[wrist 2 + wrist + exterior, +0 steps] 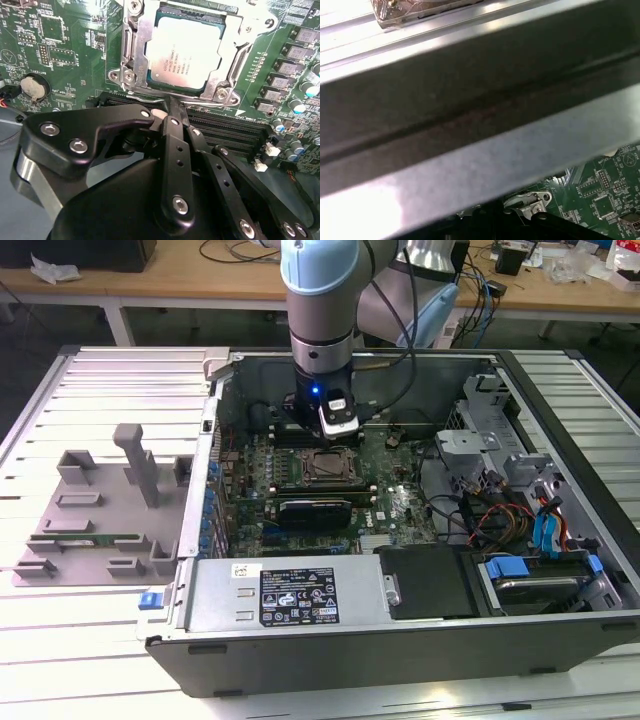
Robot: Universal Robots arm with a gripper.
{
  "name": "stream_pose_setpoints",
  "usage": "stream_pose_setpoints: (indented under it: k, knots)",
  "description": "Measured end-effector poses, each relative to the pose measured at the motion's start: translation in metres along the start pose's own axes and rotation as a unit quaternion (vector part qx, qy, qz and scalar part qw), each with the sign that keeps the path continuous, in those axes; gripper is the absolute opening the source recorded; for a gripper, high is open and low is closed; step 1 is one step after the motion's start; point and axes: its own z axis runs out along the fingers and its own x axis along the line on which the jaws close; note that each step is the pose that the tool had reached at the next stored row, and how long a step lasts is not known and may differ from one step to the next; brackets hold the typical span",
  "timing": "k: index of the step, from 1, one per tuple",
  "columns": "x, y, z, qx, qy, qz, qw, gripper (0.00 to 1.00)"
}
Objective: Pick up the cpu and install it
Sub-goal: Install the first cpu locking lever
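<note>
**Chip sits in the socket, end effector hangs just off its edge**

Closest to the lens in the second wrist view, the end effector (167, 112) takes up the foreground: black linkages and screws, fingers pressed together to a narrow tip with nothing pinched between them. That tip points at the near edge of the socket frame (135, 55), just beside it; whether it touches the metal I cannot tell.

Right beyond the tip, there's the cpu (187, 52), silvery top up, lying flat inside the frame and looking square to it. So the carrying part looks done (my judgement), and the step in hand is the seating and securing end of the install. Any further move here calls for a light, straight touch: the chip must stay level in its pocket, and a sideways nudge could skew it on the contacts below.

Around the frame spreads the green motherboard (65, 45), with a coin battery (34, 87) off to one side and dark slots under the fingers.

Pulling out to the exterior view, the arm (320, 310) reaches down into the open computer case (300, 645) on the tabletop (80, 680). Over on the exterior view's left sits the grey tray (70, 530).
</note>
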Motion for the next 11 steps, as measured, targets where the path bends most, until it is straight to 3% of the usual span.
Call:
stream_pose_setpoints:
  k: [5,11]
  knots:
    - [0.0000,-0.0002,0.0013,0.0005,-0.0003,0.000,1.0000,0.11]
    - [0.0003,0.0027,-0.0061,0.0005,-0.0003,0.000,1.0000,0.11]
